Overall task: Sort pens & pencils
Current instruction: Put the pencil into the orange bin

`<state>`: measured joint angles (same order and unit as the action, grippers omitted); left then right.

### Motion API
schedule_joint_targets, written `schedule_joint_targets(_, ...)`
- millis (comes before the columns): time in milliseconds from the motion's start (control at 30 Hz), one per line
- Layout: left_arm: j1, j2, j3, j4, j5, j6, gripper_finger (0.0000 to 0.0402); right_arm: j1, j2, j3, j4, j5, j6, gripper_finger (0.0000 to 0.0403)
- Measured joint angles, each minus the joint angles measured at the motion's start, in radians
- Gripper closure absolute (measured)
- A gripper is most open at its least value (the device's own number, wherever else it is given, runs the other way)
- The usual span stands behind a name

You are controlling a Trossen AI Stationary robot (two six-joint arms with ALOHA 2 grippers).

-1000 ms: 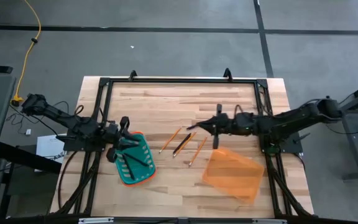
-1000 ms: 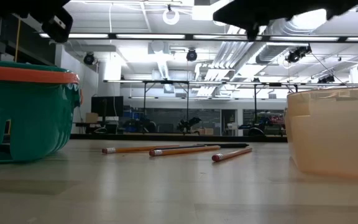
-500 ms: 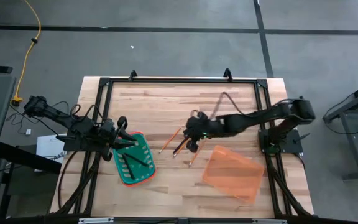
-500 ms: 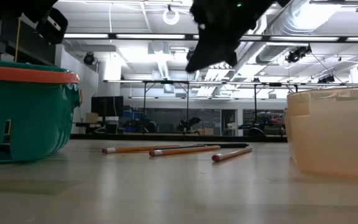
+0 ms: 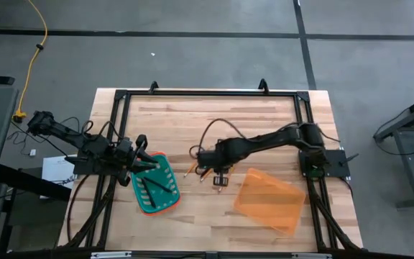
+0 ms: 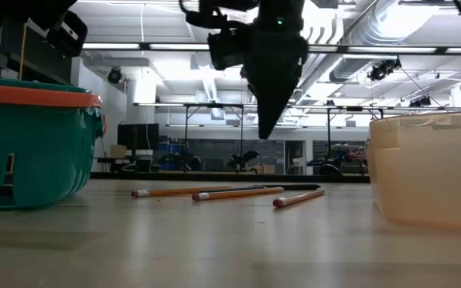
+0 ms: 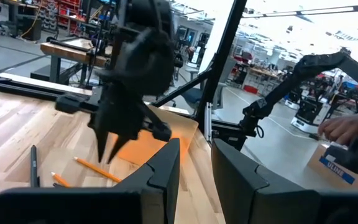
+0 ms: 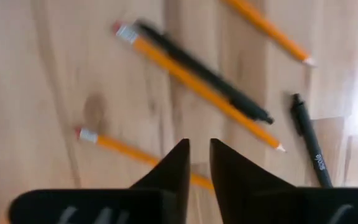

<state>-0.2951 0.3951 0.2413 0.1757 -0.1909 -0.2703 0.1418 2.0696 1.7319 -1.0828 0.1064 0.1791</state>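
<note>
High view: right gripper (image 5: 208, 165) is held over the loose pencils (image 5: 195, 162) at mid-table; left gripper (image 5: 144, 164) is parked at the teal basket (image 5: 165, 197).

Right wrist view: the right gripper's dark fingers (image 8: 169, 171) are set narrow, a thin gap between the tips, nothing held; three orange pencils (image 8: 197, 84) are seen on the wood below, one lying against a black pen (image 8: 204, 71), a second black pen (image 8: 307, 140) just beside them; low view: the gripper tip (image 6: 269, 120) hangs above the pencils (image 6: 238, 193), apart from them; pencils lie between the teal basket (image 6: 30, 144) and the orange bin (image 6: 430, 168); high view: dark pens (image 5: 154, 185) are seen inside the basket; left wrist view: the left fingers (image 7: 163, 174) are parted narrowly, empty.
</note>
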Motion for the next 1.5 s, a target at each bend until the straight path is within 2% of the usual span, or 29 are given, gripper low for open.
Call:
schedule_joint_targets(100, 0.0, 0.0, 0.0, 0.0, 0.0, 0.0, 0.0321, 0.027, 0.067, 0.09, -0.099, -0.002, -0.1, 0.0308)
schedule_joint_targets(267, 0.0, 0.0, 0.0, 0.0, 0.0, 0.0, 0.0321, 0.068, 0.175, 0.166, -0.155, -0.004, -0.267, 0.0256)
schedule_joint_targets(500, 0.0, 0.0, 0.0, 0.0, 0.0, 0.0, 0.0321, 0.108, 0.276, 0.216, -0.205, -0.04, -0.316, 0.0238)
schedule_joint_targets(900, 0.0, 0.0, 0.0, 0.0, 0.0, 0.0, 0.0321, 0.114, 0.289, 0.218, -0.216, -0.065, -0.379, 0.0277)
schedule_joint_targets(1300, 0.0, 0.0, 0.0, 0.0, 0.0, 0.0, 0.0321, 0.114, 0.308, 0.217, -0.195, -0.055, -0.417, 0.0343)
schedule_joint_targets(1500, 0.0, 0.0, 0.0, 0.0, 0.0, 0.0, 0.0321, 0.114, 0.308, 0.217, -0.188, -0.053, -0.431, 0.0391)
